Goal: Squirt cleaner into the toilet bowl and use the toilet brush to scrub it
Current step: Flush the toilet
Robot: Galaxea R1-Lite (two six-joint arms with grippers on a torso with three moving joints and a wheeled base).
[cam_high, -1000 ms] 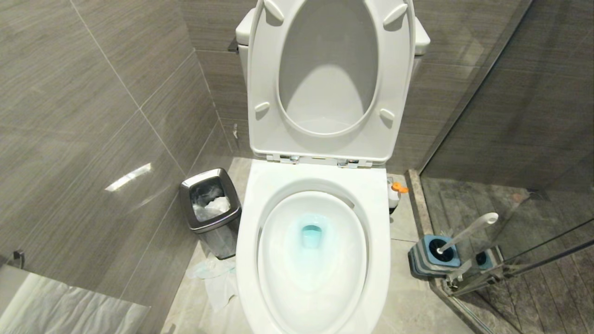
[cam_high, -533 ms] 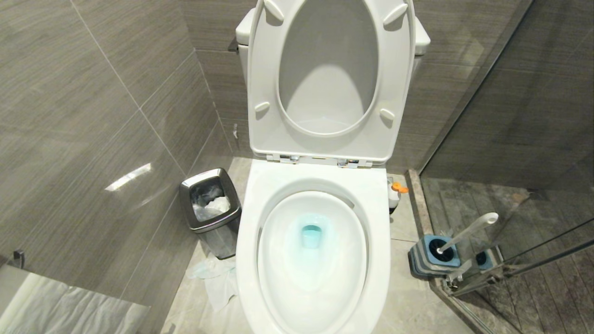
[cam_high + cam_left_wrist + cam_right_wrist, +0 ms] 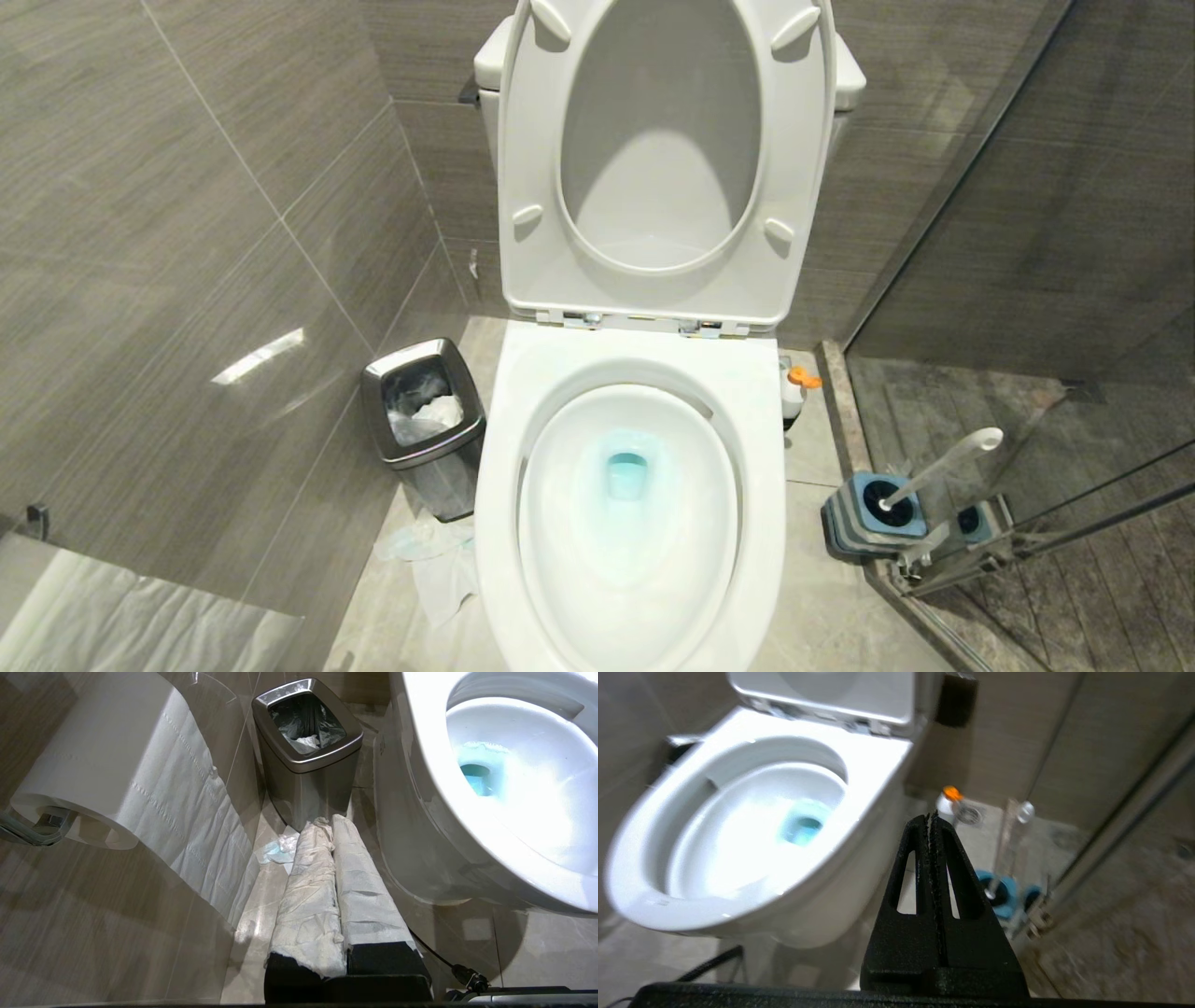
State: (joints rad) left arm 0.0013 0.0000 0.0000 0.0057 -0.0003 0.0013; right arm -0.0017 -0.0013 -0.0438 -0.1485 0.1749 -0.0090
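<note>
Toilet bowl (image 3: 509,448): straight ahead of me, seat and lid tipped up against the tank; teal-blue liquid sits in the water at the bottom of the basin, and a paler blue tint spreads around it.

Cleaner (image 3: 794,387): the small white bottle with the orange cap stands upright on the floor on my right, just beside the back corner of the toilet and partly hidden behind the rim.

Toilet brush (image 3: 943,462): its black head sits down in the blue-and-grey holder (image 3: 845,523) on the floor to my right, near the glass shower partition; the whitish handle leans up and away from the toilet.

My right gripper (image 3: 932,817): low beside the toilet, out of the head view; my black fingers are pressed flat together and nothing is between them. The tips point toward the bottle, well short of it.

My left gripper (image 3: 326,823): low on the other side of the toilet; both fingers are wrapped in white paper, lie side by side touching, and grip nothing.

Bin (image 3: 306,760): steel, with a dark liner and crumpled paper inside, just past my left fingertips between the wall and the toilet.

Paper roll (image 3: 100,760): on a wall holder, a long sheet hanging down.

Floor: crumpled tissue (image 3: 278,849) lies at the foot of the bin.
</note>
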